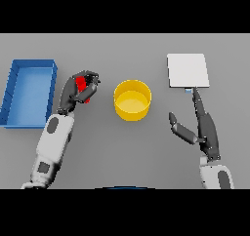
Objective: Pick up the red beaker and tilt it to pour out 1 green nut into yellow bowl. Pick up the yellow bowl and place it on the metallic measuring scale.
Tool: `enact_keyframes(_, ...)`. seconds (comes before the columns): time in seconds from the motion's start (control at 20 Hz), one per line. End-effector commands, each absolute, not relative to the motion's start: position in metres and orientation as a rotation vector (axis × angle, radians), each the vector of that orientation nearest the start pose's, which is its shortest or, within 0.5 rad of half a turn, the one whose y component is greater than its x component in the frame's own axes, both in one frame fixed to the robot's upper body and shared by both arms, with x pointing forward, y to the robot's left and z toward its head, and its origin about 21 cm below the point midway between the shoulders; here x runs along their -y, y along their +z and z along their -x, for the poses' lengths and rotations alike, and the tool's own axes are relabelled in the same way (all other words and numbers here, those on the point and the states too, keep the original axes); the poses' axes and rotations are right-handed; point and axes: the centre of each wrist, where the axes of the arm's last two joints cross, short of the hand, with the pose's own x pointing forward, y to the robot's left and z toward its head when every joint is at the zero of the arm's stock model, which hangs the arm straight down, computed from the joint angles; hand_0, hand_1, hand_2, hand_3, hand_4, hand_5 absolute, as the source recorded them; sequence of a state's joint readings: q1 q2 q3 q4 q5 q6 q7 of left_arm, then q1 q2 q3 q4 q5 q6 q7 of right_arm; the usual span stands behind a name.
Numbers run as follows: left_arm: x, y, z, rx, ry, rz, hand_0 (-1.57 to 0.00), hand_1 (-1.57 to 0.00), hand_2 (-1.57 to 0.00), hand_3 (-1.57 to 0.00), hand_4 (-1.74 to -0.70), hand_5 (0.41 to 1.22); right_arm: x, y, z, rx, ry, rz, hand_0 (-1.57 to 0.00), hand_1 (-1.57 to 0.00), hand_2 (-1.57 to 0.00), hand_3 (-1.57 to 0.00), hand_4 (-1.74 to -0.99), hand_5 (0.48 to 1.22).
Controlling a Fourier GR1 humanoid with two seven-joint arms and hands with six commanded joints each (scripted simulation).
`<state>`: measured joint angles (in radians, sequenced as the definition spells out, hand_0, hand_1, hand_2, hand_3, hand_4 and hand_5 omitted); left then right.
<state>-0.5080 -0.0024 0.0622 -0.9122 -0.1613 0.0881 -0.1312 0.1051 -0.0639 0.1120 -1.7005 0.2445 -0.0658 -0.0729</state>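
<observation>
My left hand (78,89) is curled round the red beaker (87,90), which shows only partly between the fingers, left of the yellow bowl (132,100). The bowl stands upright at the table's middle; I see no nut in it. The metallic measuring scale (188,70) lies flat at the back right. My right hand (204,125) is open, fingers straight toward the scale's near edge and thumb spread toward the bowl, holding nothing. The beaker's contents are hidden.
A blue tray (14,91) lies at the far left, beside my left arm. Bare grey table lies between the bowl and the scale and in front of the bowl.
</observation>
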Motion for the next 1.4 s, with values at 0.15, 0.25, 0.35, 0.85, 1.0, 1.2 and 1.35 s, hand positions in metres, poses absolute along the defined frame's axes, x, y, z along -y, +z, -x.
enact_keyframes(0.15,-0.179,-0.024,-0.361,1.533,-0.290,-0.089,-1.27,-1.29,-1.30,-1.19,-1.54,1.129,0.224,0.008,-0.220,1.682,0.232,0.215,0.00,0.00,0.00,0.00,-1.254,0.644)
enact_keyframes(0.25,-0.176,-0.024,-0.360,1.525,-0.283,-0.087,-1.38,-1.39,-1.40,-1.33,-1.51,1.162,0.223,0.008,-0.220,1.678,0.234,0.213,0.00,0.00,0.00,0.00,-1.257,0.645)
enact_keyframes(0.35,-0.176,-0.024,-0.357,1.543,-0.248,-0.085,-1.45,-1.45,-1.46,-1.41,-1.59,1.151,0.221,0.012,-0.221,1.691,0.227,0.212,0.00,0.00,0.00,0.00,-1.257,0.643)
enact_keyframes(0.85,-0.167,0.032,-0.363,1.684,-0.349,-0.157,-1.56,-1.56,-1.56,-1.55,-1.72,1.117,0.224,0.009,-0.219,1.701,0.267,0.239,0.00,0.00,0.00,0.00,-1.261,0.661)
enact_keyframes(1.0,-0.161,0.048,-0.366,1.638,-0.559,-0.237,-1.56,-1.56,-1.56,-1.56,-1.73,1.125,0.223,0.008,-0.217,1.699,0.276,0.246,0.00,0.00,0.00,0.00,-1.256,0.671)
enact_keyframes(1.2,-0.160,0.057,-0.372,1.596,-0.679,-0.301,-1.56,-1.56,-1.56,-1.56,-1.73,1.111,0.223,0.009,-0.219,1.675,0.275,0.242,0.00,0.00,0.00,0.00,-1.256,0.678)
enact_keyframes(1.35,-0.159,0.062,-0.378,1.566,-0.789,-0.399,-1.57,-1.57,-1.57,-1.57,-1.74,1.117,0.219,0.009,-0.221,1.675,0.272,0.242,0.00,0.00,0.00,0.00,-1.255,0.681)
